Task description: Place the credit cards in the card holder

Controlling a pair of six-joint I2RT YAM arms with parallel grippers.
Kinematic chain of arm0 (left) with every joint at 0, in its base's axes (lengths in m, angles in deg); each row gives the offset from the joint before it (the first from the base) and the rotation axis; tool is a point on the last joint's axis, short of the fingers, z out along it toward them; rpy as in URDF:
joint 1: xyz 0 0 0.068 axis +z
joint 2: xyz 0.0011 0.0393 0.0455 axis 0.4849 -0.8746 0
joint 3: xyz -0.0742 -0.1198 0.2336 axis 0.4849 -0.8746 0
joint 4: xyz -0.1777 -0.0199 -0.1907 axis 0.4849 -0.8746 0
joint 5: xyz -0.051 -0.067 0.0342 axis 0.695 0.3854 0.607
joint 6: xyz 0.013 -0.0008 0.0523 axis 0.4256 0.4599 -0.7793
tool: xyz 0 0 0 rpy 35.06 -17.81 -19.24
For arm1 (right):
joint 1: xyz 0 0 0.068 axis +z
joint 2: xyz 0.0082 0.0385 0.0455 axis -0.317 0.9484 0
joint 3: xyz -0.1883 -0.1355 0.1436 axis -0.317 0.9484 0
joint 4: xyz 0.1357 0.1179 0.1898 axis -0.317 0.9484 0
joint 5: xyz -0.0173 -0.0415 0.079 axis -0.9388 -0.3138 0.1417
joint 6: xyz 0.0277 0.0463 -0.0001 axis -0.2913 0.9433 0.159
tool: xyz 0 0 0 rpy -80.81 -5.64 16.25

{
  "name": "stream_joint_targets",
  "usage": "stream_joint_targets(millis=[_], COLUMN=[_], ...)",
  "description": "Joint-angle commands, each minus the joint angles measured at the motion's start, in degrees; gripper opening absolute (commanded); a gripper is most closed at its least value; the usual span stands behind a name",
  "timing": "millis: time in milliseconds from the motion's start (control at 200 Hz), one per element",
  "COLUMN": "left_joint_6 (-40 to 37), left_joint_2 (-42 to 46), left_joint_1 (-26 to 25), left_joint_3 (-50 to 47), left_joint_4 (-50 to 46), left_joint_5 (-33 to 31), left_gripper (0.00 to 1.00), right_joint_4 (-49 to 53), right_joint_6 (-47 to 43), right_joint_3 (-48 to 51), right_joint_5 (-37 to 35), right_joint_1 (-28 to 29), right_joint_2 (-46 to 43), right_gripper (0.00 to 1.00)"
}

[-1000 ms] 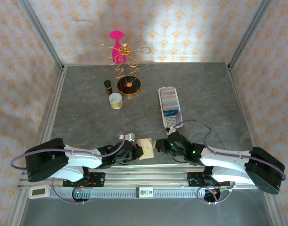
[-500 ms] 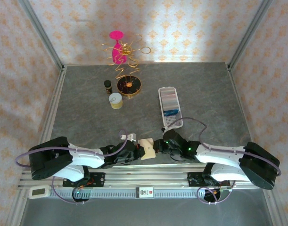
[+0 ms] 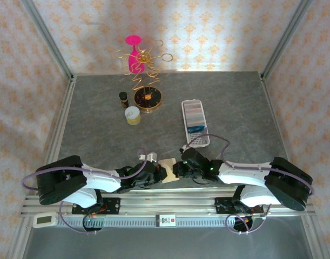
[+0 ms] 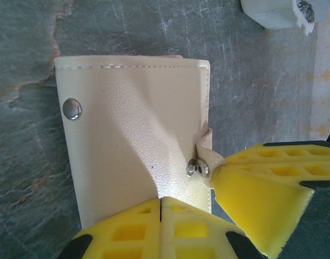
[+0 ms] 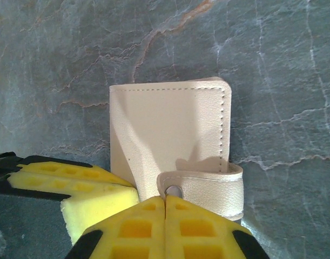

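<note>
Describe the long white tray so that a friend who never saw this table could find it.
On the grey stone-patterned table, look right of the middle, past the small beige wallet at the near edge. There lies a long narrow white tray with credit cards inside. Unlike the round gold tin to its left, it is rectangular with a dotted base.

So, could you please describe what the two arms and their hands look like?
Both arms match: the left arm and right arm have glossy white link shells between bulky black joint housings, each trailed by a looping pale lilac cable. The left hand and right hand have bright yellow fingers moulded with square pockets on black backings.
</note>
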Motion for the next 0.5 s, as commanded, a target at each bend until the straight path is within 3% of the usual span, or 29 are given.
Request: stream_joint_targets(millis=[0,496], left_joint_6=[0.37,0.33], left_joint_2=[-1.7,-2.13], left_joint_1=[-0.37,-0.36], left_joint_3=[-1.35,-1.35], left_joint_4=[-3.0,-2.59], left_joint_5=[0.31,0.66], left_gripper=[0.0,0.0], right_joint_4=[3.84,3.43], right_joint_6=[-0.94,-0.92], right_joint_3=[-1.2,-1.45], right_joint_5=[-0.9,0.21], right_joint_1=[0.56,0.81], right_joint_2=[0.68,3.41], right_gripper=[0.0,0.0])
